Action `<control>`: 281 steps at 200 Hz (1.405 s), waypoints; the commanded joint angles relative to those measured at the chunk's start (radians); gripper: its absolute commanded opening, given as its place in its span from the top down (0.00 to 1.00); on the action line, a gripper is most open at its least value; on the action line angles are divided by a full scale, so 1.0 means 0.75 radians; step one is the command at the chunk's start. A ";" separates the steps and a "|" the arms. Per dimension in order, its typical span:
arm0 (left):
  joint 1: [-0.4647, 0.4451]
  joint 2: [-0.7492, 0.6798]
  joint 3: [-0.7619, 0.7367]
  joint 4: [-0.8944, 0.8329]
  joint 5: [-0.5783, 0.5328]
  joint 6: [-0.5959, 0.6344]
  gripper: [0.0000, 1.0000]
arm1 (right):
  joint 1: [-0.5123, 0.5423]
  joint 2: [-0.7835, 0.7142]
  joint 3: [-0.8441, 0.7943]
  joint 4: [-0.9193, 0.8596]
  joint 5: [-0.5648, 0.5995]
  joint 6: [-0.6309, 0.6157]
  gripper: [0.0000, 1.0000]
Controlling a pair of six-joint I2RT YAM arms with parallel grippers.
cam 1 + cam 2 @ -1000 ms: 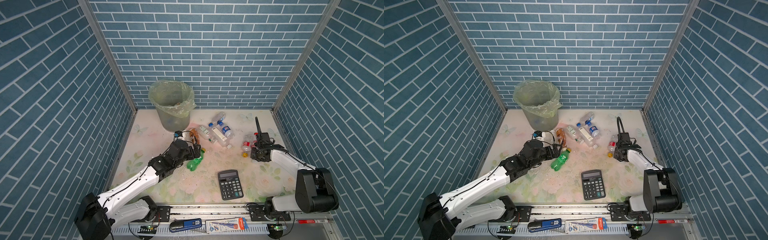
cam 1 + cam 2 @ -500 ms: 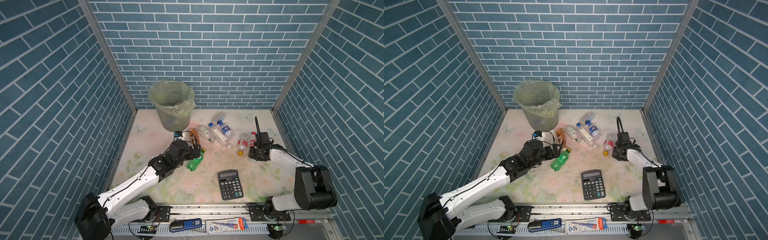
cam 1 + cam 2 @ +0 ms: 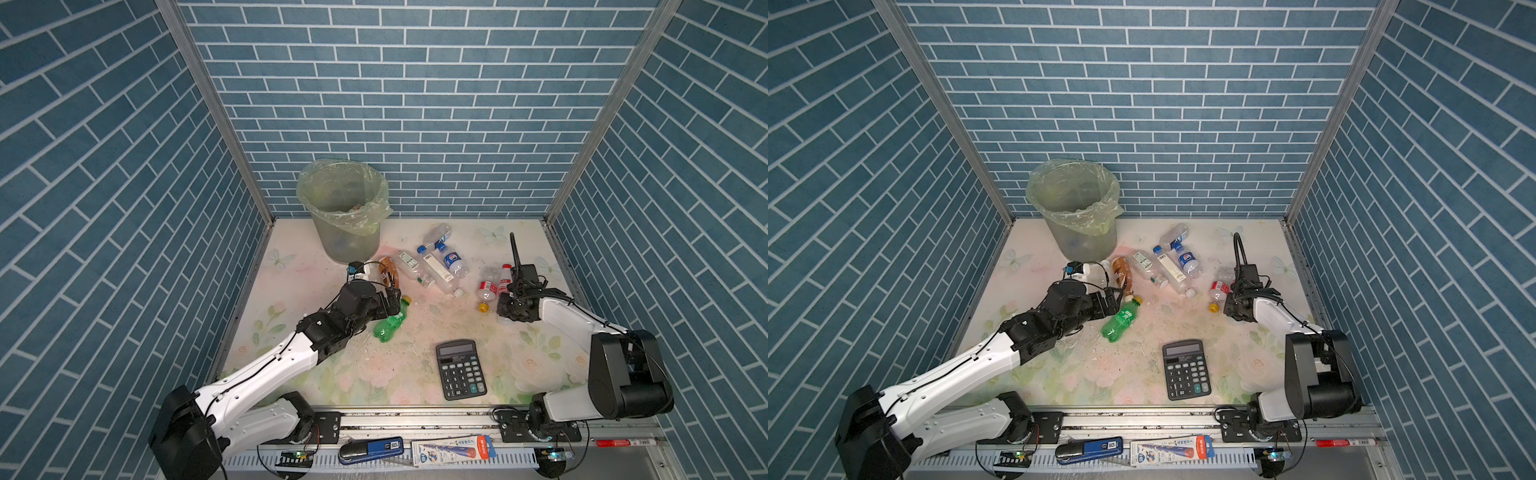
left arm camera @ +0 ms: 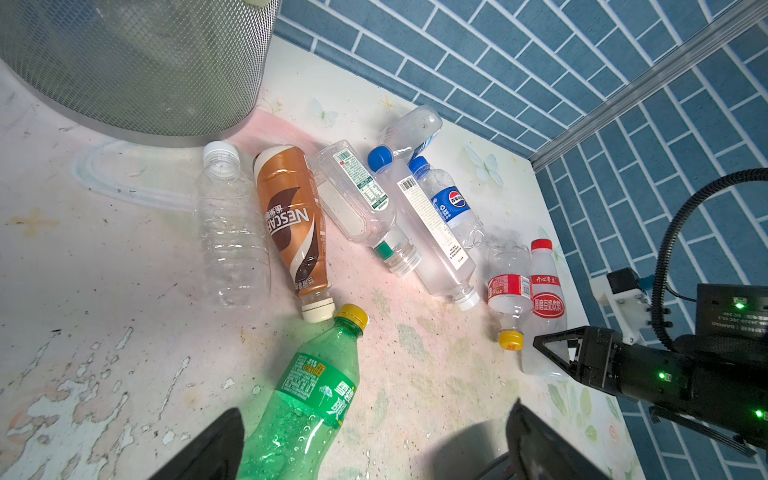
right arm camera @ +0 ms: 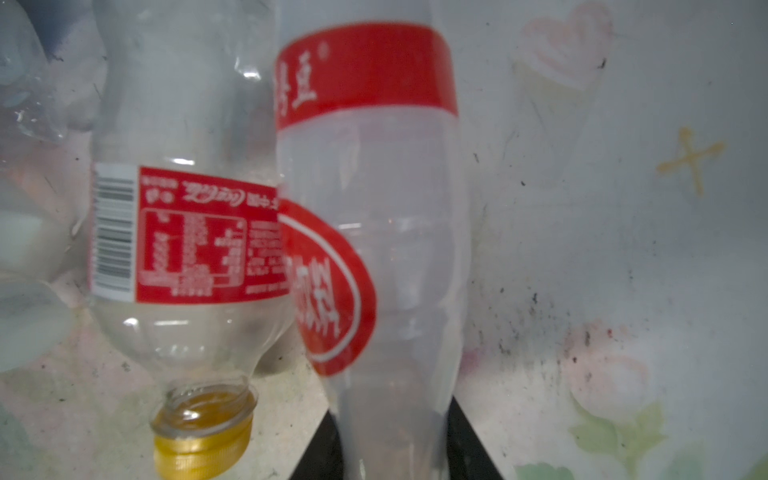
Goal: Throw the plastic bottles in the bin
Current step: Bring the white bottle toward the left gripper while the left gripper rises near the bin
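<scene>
1. 1 bin [image 3: 353, 245] is seen at the back of the table [image 3: 291, 270]. It is round, translucent grey-green and lined with 1 crinkled pale green bag [image 3: 365, 216] folded over the rim. Its contents cannot be counted.
2. 9 plastic bottles [image 4: 432, 232] are counted lying on the scuffed, floral table, all in front of or to the right of the bin.
3. Just beside the bin's base, 1 ribbed clear bottle [image 4: 230, 237] and 1 smooth brown bottle [image 4: 291, 224] are laid side by side.
4. Further right of the bin, 4 clear bottles are bunched together, 2 with white labels and 2 with blue labels [image 4: 453, 208].
5. Farthest from the bin, 1 crumpled yellow-capped bottle [image 4: 509, 291] is touched by 1 milky red-capped bottle [image 4: 544, 299].
6. The right gripper [image 5: 395, 440] is closed on the red-capped bottle's base end.
7. In front of the bin, the left gripper [image 4: 374, 449] is spread wide and holds nothing. 1 green bottle [image 4: 311, 399] is seen just beside 1 finger.
8. 1 flat black calculator [image 3: 460, 369] is laid well in front of the bin.
</scene>
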 commanded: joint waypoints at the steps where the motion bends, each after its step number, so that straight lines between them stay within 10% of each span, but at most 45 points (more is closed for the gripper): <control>1: 0.001 -0.016 0.005 -0.003 -0.014 0.011 0.01 | 0.002 0.011 0.019 -0.007 0.002 0.024 0.66; 182: 0.003 0.062 0.151 -0.047 -0.021 0.094 0.01 | 0.039 -0.251 0.191 -0.284 0.187 -0.065 0.65; 281: 0.364 0.432 0.792 -0.053 0.481 0.028 0.01 | 0.602 -0.267 0.477 -0.006 0.125 -0.303 0.64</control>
